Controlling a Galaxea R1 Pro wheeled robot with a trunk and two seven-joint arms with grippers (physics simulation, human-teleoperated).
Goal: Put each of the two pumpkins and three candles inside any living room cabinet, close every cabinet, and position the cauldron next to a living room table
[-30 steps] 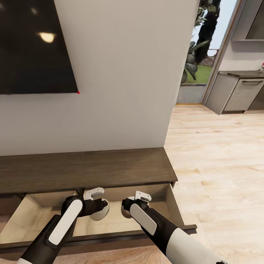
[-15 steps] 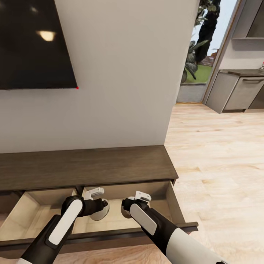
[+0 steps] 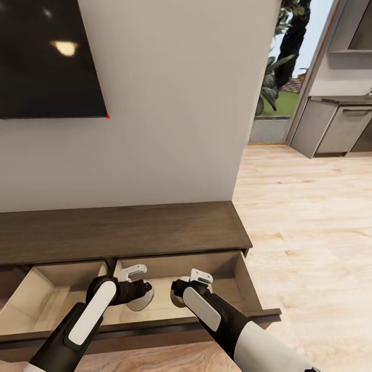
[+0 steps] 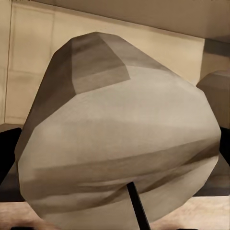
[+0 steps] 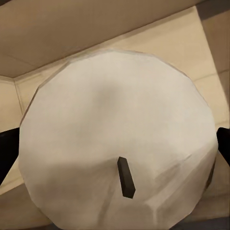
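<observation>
The long dark brown cabinet (image 3: 124, 230) stands against the wall with both drawers pulled out, pale wood inside. Over the right drawer (image 3: 244, 281) my left gripper (image 3: 140, 295) is shut on a grey-beige candle (image 4: 120, 148), its dark wick (image 4: 136, 208) pointing at the camera. Close beside it my right gripper (image 3: 178, 293) is shut on an off-white candle (image 5: 115, 143) with a short wick (image 5: 126, 178). Dark fingers (image 5: 8, 155) flank that candle. The other candle's edge (image 4: 218, 96) shows in the left wrist view. No pumpkins or cauldron are in view.
The left drawer (image 3: 57, 289) is open beside the right one. A black TV (image 3: 46, 57) hangs on the white wall above. Pale wooden floor (image 3: 310, 232) runs to the right toward grey kitchen cupboards (image 3: 336, 132) and a doorway with plants (image 3: 284, 67).
The whole picture has shifted: cabinet, wall and TV sit higher, so the camera has moved. Both grippers keep their candles and still hang over the right drawer.
</observation>
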